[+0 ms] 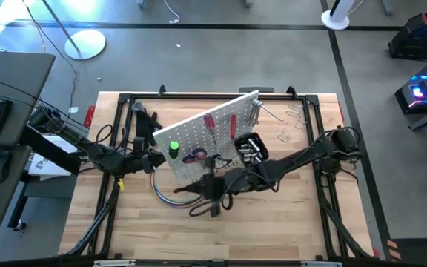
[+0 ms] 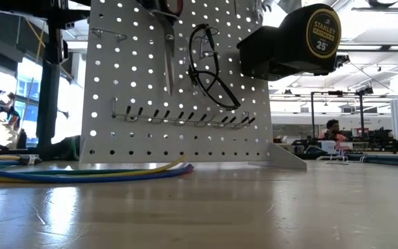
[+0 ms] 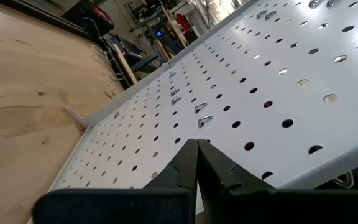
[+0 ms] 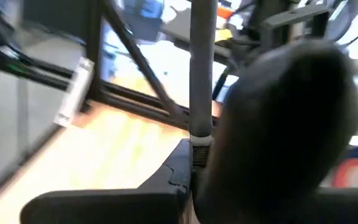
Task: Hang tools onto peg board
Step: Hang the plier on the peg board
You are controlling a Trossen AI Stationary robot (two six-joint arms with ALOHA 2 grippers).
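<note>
Over the table's middle, my right arm reaches in low from the right, elbow bent, with my right gripper [image 1: 215, 194] in front of the peg board [image 1: 199, 133]. Its fingers are pinched nearly shut on a thin black thing [image 2: 302, 38], held up beside the board's face. My left gripper [image 3: 196, 149] is fully closed, empty, just behind the board.

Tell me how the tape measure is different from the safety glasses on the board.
The tape measure is a chunky black-and-yellow block with a round label; the safety glasses are thin, curved and black. The tape measure sits at the peg board's edge, the glasses hang mid-board, tilted. Both are up off the table.
</note>
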